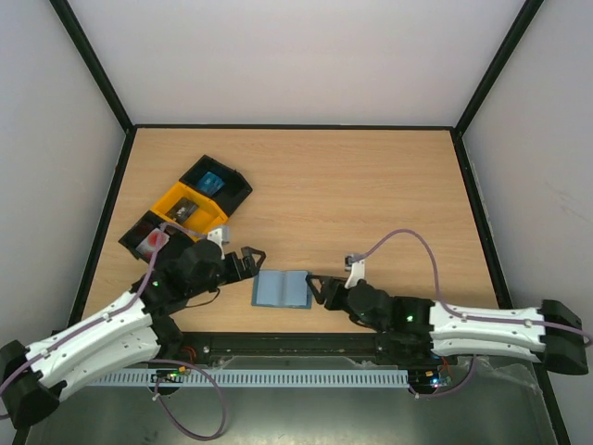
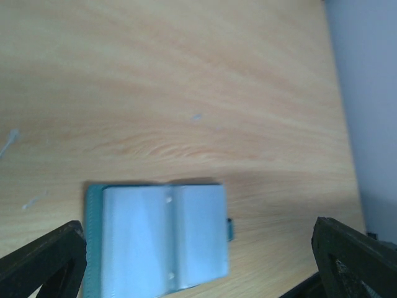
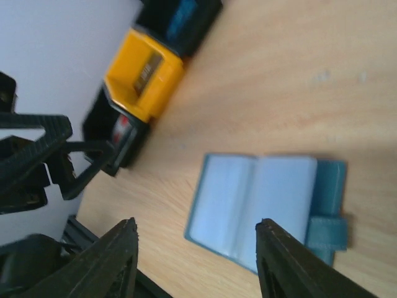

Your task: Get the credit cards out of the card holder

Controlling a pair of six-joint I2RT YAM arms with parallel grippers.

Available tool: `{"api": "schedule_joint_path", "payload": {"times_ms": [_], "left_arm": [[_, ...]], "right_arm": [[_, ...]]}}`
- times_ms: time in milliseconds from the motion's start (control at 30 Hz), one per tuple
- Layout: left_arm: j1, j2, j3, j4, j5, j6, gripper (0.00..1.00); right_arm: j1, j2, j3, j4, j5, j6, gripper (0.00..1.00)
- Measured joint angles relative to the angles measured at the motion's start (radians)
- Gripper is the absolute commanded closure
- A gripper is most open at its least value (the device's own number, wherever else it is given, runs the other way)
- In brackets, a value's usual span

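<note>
No legible text, brand, number or sign found in any view. Red marks noted on the white card point(image 1: 151, 242) in the near black tray point(image 1: 132, 234); too small and blurred to read as characters. Pale streaks noted on the dark grey card point(image 3: 147, 74) in the yellow tray point(image 3: 160, 94); smeared, not readable. Inner faces of the open card holder point(image 2: 162, 239) found plain pale blue, without print.
</note>
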Motion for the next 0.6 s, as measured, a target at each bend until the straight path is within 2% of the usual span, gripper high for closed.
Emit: {"api": "schedule_joint_path", "payload": {"times_ms": [100, 233, 400, 600], "left_arm": [[0.0, -0.057, 0.068, -0.047, -0.01, 0.04, 0.0], [0.0, -0.129, 0.173, -0.104, -0.015, 0.104, 0.0], [0.0, -0.143, 0.312, -0.153, -0.018, 0.167, 0.0], [0.0, -0.139, 0.392, -0.195, -0.018, 0.232, 0.0]], "right_arm": [[0.0, -0.133, 0.081, -0.138, 0.068, -0.026, 0.29], [0.0, -0.243, 0.203, -0.287, 0.162, -0.071, 0.01], [0.0, -0.251, 0.358, -0.43, 0.227, -0.135, 0.02], [0.0, -0.231, 0.467, -0.492, 0.237, -0.195, 0.02]]}}
